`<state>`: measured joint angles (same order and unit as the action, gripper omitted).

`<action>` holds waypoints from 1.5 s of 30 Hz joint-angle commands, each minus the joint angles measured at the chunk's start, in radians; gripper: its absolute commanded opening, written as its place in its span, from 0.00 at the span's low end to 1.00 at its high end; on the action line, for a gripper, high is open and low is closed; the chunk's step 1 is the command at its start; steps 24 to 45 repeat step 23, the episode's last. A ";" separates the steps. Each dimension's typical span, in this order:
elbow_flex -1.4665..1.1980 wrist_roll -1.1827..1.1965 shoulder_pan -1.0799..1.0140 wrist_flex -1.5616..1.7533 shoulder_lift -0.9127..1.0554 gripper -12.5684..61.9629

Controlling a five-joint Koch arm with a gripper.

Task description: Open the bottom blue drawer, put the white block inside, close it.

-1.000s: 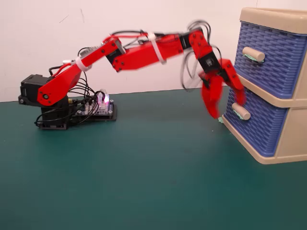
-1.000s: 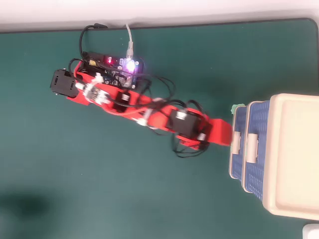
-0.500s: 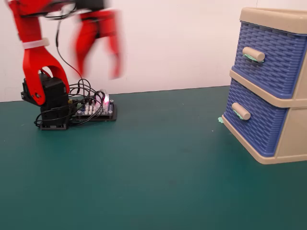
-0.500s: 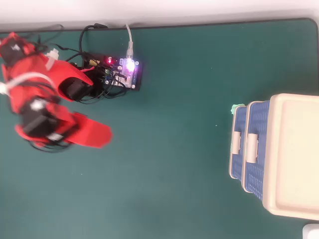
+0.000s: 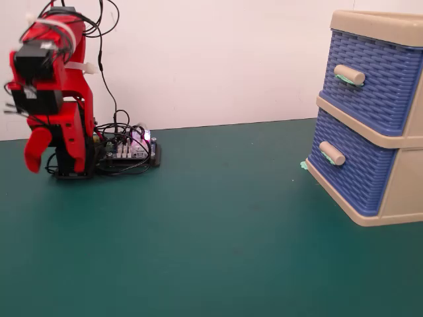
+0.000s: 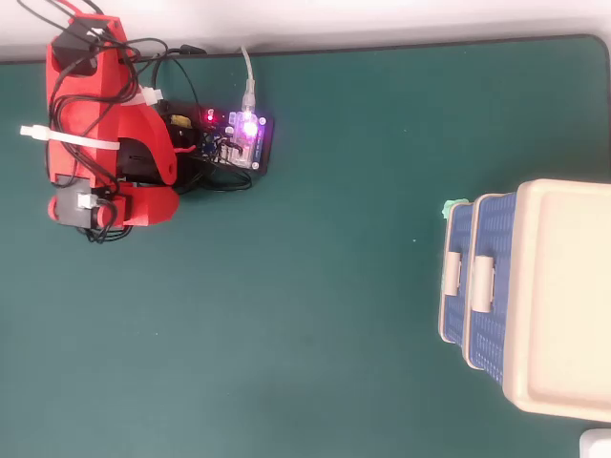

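The bottom blue drawer (image 5: 353, 175) sits shut in the beige cabinet (image 5: 403, 191), its bar handle (image 5: 332, 153) free. From above, its front (image 6: 458, 286) lies flush under the upper drawer (image 6: 492, 286). The white block is out of view. The red arm (image 6: 105, 124) is folded over its base at the far left, well away from the cabinet. My gripper (image 5: 34, 157) hangs down beside the base, part open. Nothing shows in it.
A lit circuit board (image 6: 239, 141) with a tangle of cables lies beside the arm's base. A small green scrap (image 5: 303, 165) sits at the cabinet's near corner. A white object (image 6: 598, 445) is cut off by the overhead view's bottom right corner.
The arm has swung back from the bottom drawer's handle, up and across to the left, and folded down over its base. Both drawers have stayed shut.
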<state>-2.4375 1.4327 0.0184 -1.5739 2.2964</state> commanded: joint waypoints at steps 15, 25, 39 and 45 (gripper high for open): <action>-0.072 -0.021 0.009 -0.063 0.055 0.63; -0.071 -0.021 0.009 -0.064 0.055 0.63; -0.071 -0.021 0.009 -0.064 0.055 0.63; -0.071 -0.021 0.009 -0.064 0.055 0.63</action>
